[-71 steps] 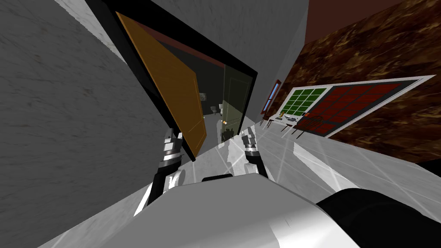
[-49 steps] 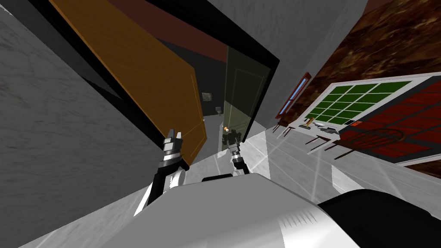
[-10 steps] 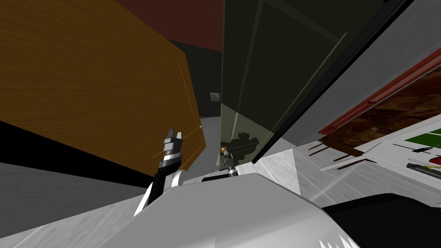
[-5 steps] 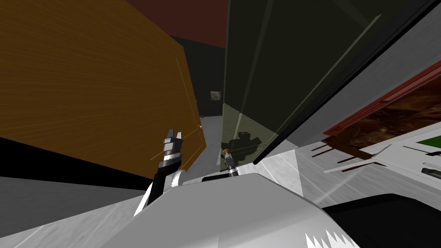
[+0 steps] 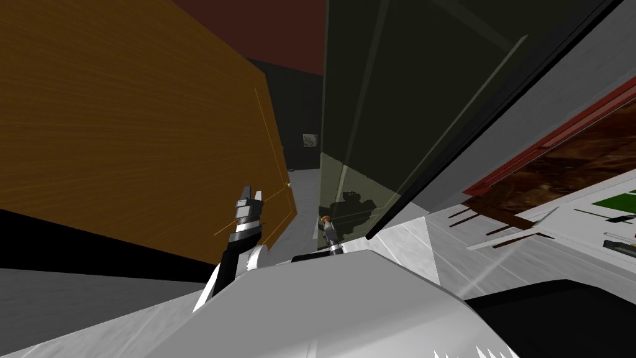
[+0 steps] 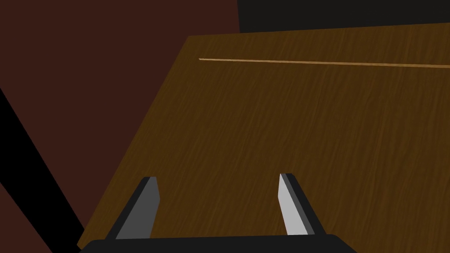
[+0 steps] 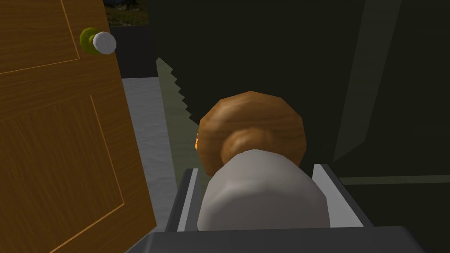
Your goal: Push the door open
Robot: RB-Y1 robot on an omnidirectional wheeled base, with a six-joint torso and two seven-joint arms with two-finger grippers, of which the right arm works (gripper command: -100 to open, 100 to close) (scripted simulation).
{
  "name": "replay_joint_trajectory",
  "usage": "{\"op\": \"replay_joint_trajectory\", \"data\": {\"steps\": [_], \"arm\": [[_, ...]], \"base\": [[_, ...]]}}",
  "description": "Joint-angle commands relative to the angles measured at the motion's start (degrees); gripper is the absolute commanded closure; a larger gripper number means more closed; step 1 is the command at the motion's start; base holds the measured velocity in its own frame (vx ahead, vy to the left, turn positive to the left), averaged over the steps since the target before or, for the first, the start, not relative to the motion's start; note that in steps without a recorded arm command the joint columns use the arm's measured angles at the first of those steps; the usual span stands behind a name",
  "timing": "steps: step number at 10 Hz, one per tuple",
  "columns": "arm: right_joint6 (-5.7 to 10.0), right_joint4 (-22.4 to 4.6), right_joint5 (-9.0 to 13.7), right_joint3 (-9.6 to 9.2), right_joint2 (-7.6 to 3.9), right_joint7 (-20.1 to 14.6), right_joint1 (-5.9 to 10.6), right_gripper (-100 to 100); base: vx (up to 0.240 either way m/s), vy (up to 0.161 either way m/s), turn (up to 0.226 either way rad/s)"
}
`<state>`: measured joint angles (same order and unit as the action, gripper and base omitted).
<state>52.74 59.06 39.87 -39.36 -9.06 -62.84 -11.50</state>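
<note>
two doors: orange door [image 5: 124, 124], dark door [image 5: 397, 93]; two knobs: brown-grey knob [image 7: 250, 127], green-white knob [image 7: 99, 42].

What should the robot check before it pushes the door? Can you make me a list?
1. Right gripper on the grey knob of the dark green door, fingers pressing both sides: ok.
2. Left gripper open and empty, facing the wooden door: ok.
3. Grey floor showing in the gap between the two doors: ok.
4. Room behind the dark green door for it to swing: cannot tell.
5. Knob turned enough: cannot tell.
</note>
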Motion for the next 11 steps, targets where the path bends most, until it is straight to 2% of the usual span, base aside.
{"op": "replay_joint_trajectory", "data": {"steps": [1, 6, 11], "arm": [[0.59, 0.2, 0.4, 0.92, 0.24, 0.5, 0.68, 100], [1.33, -2.4, 2.0, 3.06, 2.41, 2.5, 2.43, 100], [2.25, -5.5, 4.0, 5.72, 5.55, 5.0, 4.60, 100]], "base": [[0.194, 0.056, -0.074], [0.202, 0.047, -0.112], [0.190, 0.071, -0.147]]}}
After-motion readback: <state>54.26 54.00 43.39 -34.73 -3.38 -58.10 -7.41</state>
